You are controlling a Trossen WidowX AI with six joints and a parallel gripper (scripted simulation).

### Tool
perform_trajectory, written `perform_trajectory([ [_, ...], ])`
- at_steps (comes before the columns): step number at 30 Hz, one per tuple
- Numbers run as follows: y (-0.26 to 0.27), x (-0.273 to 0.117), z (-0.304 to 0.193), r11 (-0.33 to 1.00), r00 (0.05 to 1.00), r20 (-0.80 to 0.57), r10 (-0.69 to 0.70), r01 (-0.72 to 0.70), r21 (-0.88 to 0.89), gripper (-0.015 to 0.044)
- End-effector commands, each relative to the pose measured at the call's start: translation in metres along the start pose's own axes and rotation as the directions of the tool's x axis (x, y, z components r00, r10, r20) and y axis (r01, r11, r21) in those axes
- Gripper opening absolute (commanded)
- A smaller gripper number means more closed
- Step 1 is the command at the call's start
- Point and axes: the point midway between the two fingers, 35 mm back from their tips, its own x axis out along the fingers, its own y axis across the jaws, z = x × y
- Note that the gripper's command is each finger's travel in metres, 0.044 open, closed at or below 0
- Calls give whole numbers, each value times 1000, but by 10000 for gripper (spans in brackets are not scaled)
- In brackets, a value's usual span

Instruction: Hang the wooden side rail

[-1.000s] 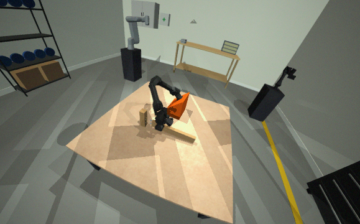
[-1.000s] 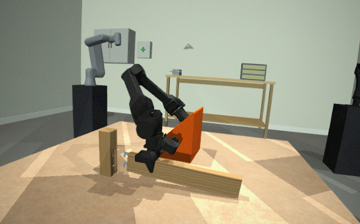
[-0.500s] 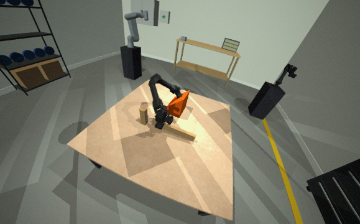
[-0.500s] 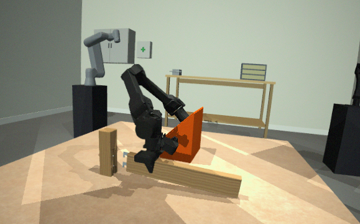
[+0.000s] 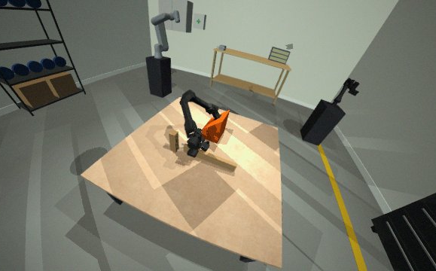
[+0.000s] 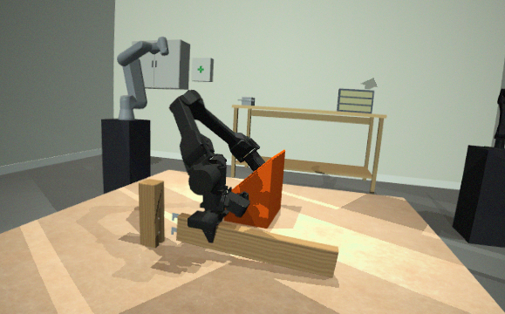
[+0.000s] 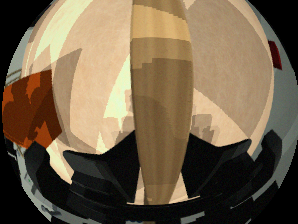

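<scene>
The wooden side rail (image 5: 219,162) (image 6: 278,252) (image 7: 162,100) stands on edge, its far end low at the table. Its hook end seems slightly raised. My gripper (image 5: 195,150) (image 6: 214,228) (image 7: 157,128) is shut on the rail near the hook end, one finger on each side. Two steel hooks stick out of that end, the upper hook (image 6: 174,215) above the lower hook (image 6: 174,229). They point at the upright headboard post (image 5: 172,141) (image 6: 147,214), with a small gap between. The slot (image 6: 160,214) faces the rail; its pins are hard to make out.
An orange angular block (image 5: 216,129) (image 6: 256,201) (image 7: 30,105) stands on the table (image 5: 135,169) (image 6: 25,270) just behind the rail and close to my arm. Away from the table are a workbench, a shelf rack and two other arms on pedestals.
</scene>
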Motion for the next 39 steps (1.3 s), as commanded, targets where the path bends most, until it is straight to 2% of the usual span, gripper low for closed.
perform_trajectory([
  [1, -6, -5, 0, 1000, 1000, 3, -16, 16, 4, 0],
  [39, -2, -3, -4, 1000, 1000, 3, -16, 16, 3, 0],
])
